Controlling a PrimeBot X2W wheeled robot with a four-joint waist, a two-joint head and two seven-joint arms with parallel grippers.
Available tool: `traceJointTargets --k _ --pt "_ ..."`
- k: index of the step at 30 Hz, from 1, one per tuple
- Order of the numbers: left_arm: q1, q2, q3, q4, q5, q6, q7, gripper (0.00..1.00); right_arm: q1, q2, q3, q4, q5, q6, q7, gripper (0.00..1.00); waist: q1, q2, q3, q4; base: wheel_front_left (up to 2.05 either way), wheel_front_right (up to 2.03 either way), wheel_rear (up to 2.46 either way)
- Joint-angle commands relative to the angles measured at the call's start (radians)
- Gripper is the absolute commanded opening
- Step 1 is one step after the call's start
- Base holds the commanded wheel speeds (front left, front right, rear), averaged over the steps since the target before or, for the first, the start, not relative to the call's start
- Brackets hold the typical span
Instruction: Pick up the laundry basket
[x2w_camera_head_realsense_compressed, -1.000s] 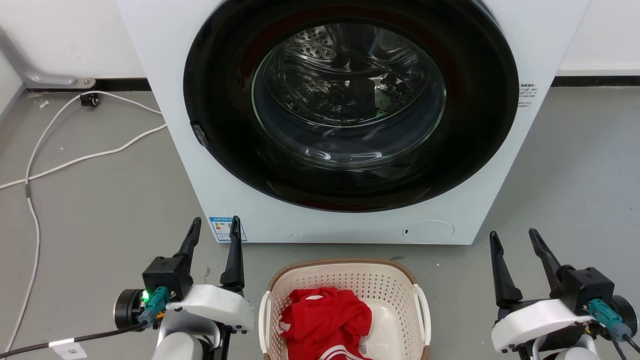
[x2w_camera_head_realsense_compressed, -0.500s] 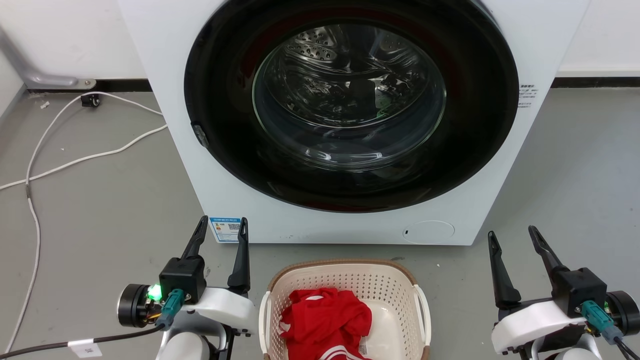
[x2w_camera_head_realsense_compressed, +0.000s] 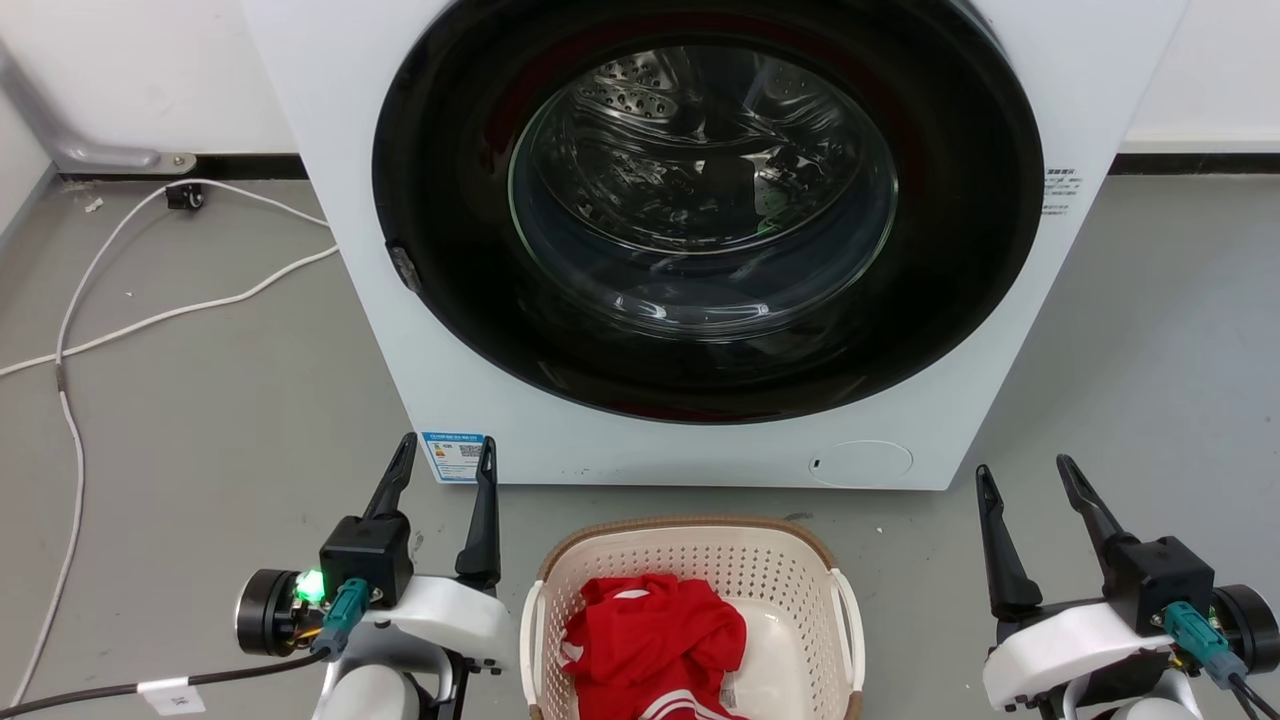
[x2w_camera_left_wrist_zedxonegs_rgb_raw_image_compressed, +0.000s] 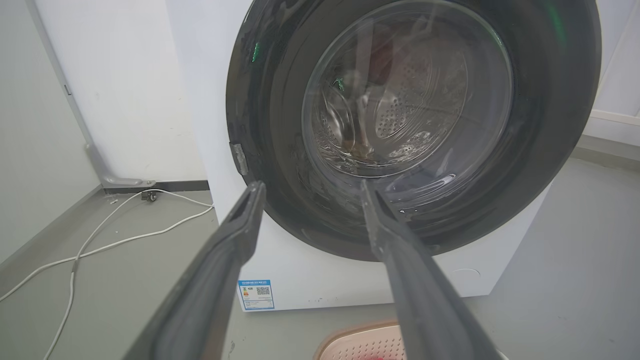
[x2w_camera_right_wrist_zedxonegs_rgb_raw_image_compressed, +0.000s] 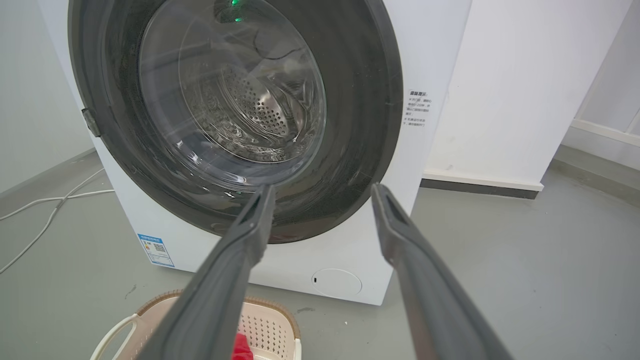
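Both pairs of dark fingers stood spread and empty: the left gripper (x2w_camera_head_realsense_compressed: 449, 440) just left of the laundry basket (x2w_camera_head_realsense_compressed: 690, 525), the right gripper (x2w_camera_head_realsense_compressed: 1023, 466) farther off on its other side. The basket sat on the grey floor (x2w_camera_head_realsense_compressed: 200, 420) before the washing machine (x2w_camera_head_realsense_compressed: 700, 455), a red garment (x2w_camera_head_realsense_compressed: 650, 630) inside. The left wrist view caught the basket's far rim; the right wrist view added a white handle (x2w_camera_right_wrist_zedxonegs_rgb_raw_image_compressed: 112, 335). Over the last second, the left gripper had edged toward the basket.
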Motion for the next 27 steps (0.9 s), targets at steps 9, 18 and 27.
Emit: traceJointTargets --k 9,18,27 --pt "-0.007 0.002 0.002 0.014 -0.013 -0.003 -0.007 1.0 0.006 0.002 -0.002 0.004 0.011 0.0 0.002 1.0 0.0 0.0 0.001 0.001 0.0 0.0 0.0" --pt "-0.027 0.002 0.002 0.03 -0.02 -0.001 -0.007 1.0 -0.018 0.002 -0.012 0.021 0.028 0.0 0.012 1.0 0.0 0.0 0.052 0.003 0.0 0.0 0.0" --pt "-0.082 0.002 -0.003 0.134 -0.066 -0.011 -0.005 1.0 -0.084 0.002 0.003 0.097 0.053 0.0 0.03 1.0 0.0 0.0 0.189 -0.014 0.0 0.0 0.0"
